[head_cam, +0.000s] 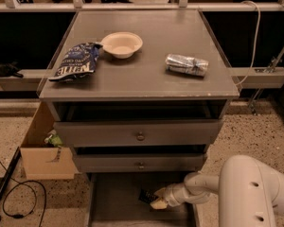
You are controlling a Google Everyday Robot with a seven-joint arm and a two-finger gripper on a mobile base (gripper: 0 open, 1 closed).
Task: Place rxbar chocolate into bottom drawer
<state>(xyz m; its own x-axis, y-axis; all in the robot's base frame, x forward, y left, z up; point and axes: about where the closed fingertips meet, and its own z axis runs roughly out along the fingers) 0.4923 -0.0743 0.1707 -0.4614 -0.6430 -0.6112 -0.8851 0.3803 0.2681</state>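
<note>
Cabinet (pixel 142 82), grey, seen from the front and above, with three drawers below its flat top. On the cabinet's top lie a blue chip bag (pixel 75 63) at the left edge, a pale bowl (pixel 121 44) just beside the bag toward the cabinet's middle, and a crinkled silver packet (pixel 187 64) on the right half, well apart from the bowl. The top drawer (pixel 104 134) and middle drawer (pixel 104 163), each with a round knob, stand slightly out from the cabinet's face. The bottom drawer (pixel 111 200) is pulled far out at the cabinet's foot, its grey floor and low side walls exposed.

The white arm (pixel 248 193) enters from the cabinet's lower right and reaches left over the bottom drawer. The gripper (pixel 157 203) sits inside that drawer's outline, right of its middle and just below the middle drawer's front. Its pale fingertips are opening at the bar (pixel 145 196), a small dark piece that sticks out leftward from the tips over the drawer floor; whether the bar touches the floor cannot be told.

A cardboard box (pixel 40 161) stands on the speckled floor against the cabinet's left side, with a black cable (pixel 20 196) looping in front of it.
</note>
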